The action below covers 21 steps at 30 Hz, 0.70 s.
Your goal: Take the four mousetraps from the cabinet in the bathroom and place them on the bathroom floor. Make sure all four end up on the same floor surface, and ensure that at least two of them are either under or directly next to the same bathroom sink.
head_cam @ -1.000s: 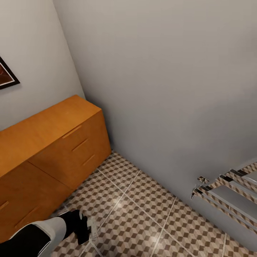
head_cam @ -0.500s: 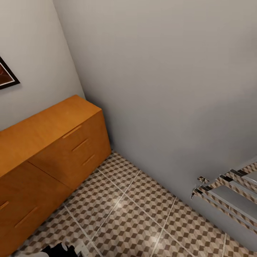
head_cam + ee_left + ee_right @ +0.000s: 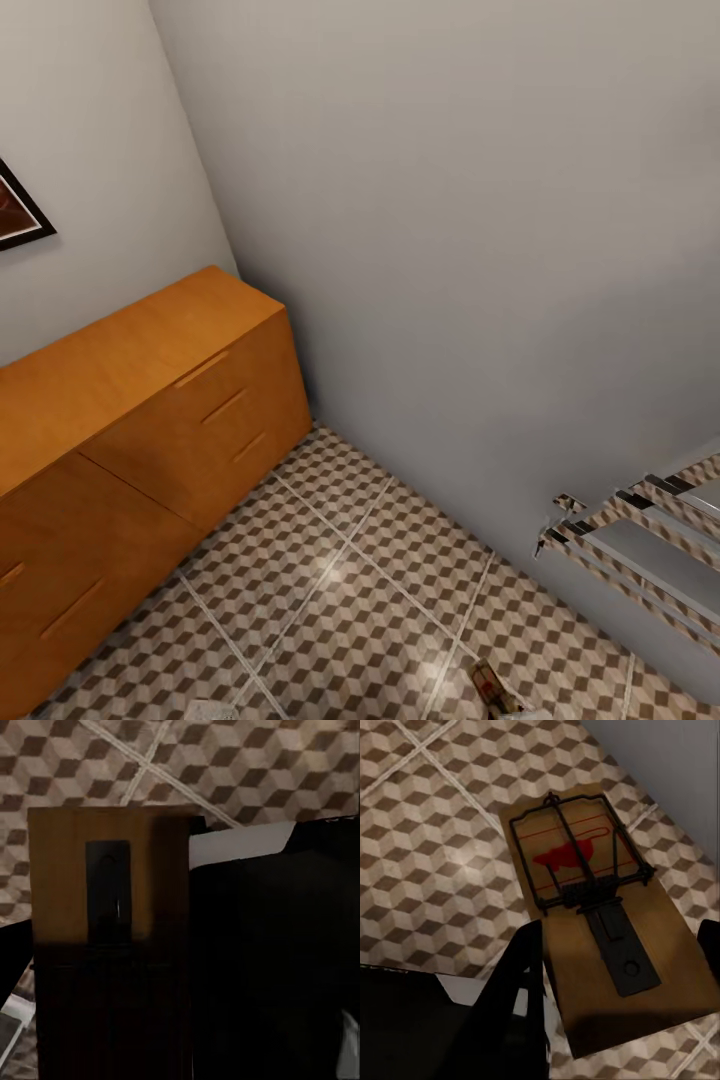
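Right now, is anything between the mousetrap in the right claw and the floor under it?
Nothing visible. The right claw holds the mousetrap over bare patterned floor tiles, beside the wall.

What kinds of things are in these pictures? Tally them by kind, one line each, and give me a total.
mousetraps: 2, one in each wrist view
cabinet: 1
framed picture: 1
towel rack: 1
Total: 5
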Motion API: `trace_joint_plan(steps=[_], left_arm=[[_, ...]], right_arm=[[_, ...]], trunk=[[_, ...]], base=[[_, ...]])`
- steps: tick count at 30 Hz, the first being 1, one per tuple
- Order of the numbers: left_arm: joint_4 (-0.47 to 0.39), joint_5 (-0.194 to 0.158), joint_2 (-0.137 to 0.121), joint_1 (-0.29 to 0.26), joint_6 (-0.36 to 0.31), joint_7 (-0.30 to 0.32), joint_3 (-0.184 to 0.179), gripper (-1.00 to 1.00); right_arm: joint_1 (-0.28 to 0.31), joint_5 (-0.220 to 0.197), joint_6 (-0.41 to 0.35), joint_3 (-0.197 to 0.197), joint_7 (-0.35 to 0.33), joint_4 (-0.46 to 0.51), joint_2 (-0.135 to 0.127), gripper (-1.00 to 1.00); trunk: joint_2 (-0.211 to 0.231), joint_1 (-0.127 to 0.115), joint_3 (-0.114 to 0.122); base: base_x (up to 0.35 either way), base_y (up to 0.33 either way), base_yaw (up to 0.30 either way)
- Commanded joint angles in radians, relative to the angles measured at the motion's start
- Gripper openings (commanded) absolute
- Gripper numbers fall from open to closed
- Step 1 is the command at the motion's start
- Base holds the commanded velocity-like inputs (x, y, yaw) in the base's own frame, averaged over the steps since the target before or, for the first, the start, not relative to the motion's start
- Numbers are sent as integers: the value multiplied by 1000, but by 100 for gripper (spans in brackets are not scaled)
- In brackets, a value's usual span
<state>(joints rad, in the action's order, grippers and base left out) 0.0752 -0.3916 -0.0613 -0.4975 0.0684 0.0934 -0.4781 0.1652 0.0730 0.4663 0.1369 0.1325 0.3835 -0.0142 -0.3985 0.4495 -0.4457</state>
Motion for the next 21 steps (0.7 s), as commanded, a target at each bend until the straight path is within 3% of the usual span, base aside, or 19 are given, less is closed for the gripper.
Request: trace_joint_plan(steps=[1,2,3,4,7,12,21], left_arm=[[5,-59,-1,-1,89,-22,-8,-100],[5,-79,-2,0,182,-45,-8,-100],[6,-96,-2,2,347,-91,-8,-100],[7,-103,-2,4,446,-125,-8,-100],[7,-111,-2,10,575,-181,-8,-100],[8,-115,0,21,662,-207,-8,-100],[6,-116,5,23,676,-212,-8,-100]], right_arm=[[0,7,-71,5,12,50,-2,-100],[0,6,-118,5,12,85,-3,-100],[0,6,-170,4,12,131,-3,-100],[0,6,-190,4,12,154,-2,-100],[0,5,-216,3,12,183,0,-100],[0,4,-227,4,13,195,0,-100],[0,0,-170,5,13,174,3,-100]], trunk=[[-2,0,-1],[-2,0,-1],[-2,0,-1],[-2,0,-1],[-2,0,-1],[-2,0,-1],[-2,0,-1]], base=[[0,0,0],[0,0,0],[0,0,0],[0,0,0],[0,0,0],[0,0,0],[0,0,0]])
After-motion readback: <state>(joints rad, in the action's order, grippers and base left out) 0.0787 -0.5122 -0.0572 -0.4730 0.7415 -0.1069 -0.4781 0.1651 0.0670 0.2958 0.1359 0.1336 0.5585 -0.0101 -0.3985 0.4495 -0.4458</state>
